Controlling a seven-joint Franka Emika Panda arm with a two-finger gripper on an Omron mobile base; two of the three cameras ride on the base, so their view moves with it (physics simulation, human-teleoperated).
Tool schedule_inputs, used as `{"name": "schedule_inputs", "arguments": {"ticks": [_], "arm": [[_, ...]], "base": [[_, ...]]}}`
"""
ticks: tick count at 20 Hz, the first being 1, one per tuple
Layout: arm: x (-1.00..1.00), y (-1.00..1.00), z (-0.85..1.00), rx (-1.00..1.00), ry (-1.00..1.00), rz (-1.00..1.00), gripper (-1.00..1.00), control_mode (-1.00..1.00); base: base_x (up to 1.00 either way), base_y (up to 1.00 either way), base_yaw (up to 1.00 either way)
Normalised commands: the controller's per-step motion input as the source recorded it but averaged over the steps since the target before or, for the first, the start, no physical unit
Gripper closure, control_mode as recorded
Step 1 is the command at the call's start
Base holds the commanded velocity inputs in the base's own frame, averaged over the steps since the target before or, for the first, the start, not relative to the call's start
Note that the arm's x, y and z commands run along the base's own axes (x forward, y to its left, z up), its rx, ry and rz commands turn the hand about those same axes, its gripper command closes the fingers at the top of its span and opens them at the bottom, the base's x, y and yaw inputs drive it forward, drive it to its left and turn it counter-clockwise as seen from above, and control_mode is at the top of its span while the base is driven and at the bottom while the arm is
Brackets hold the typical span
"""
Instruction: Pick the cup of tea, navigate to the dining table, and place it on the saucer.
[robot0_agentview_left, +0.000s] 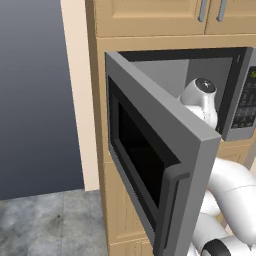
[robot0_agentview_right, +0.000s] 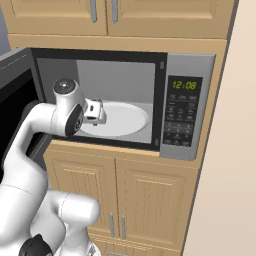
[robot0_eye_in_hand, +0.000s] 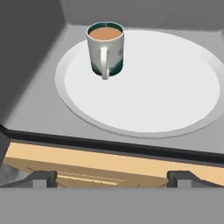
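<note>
Hovering at the microwave (robot0_agentview_right: 125, 100) mouth, pincer (robot0_eye_in_hand: 112, 177) spread wide, nothing held. Cup of tea (robot0_eye_in_hand: 105, 49) stood untouched on the turntable plate (robot0_eye_in_hand: 175, 96), handle facing out. Grasp, drive, saucer placement all remained.

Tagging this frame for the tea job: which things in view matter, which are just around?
Job:
- cup of tea, upright on the microwave plate, handle facing the camera
- pincer, open, short of the cup

Around:
- microwave, door swung open
- wooden cabinets
</note>
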Motion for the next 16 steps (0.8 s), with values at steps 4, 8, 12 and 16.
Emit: {"name": "schedule_inputs", "arguments": {"ticks": [4, 8, 12, 16], "arm": [[0.00, 0.00, -0.01, 0.00, 0.00, 0.00, -1.00, -1.00], [0.02, 0.00, -0.02, 0.00, 0.01, 0.00, -1.00, -1.00], [0.02, 0.00, 0.00, 0.01, 0.00, 0.00, -1.00, -1.00], [0.17, 0.00, 0.12, 0.02, -0.03, -0.01, -1.00, -1.00]], "base": [[0.00, 0.00, 0.00], [0.00, 0.00, 0.00], [0.00, 0.00, 0.00], [0.00, 0.00, 0.00]]}}
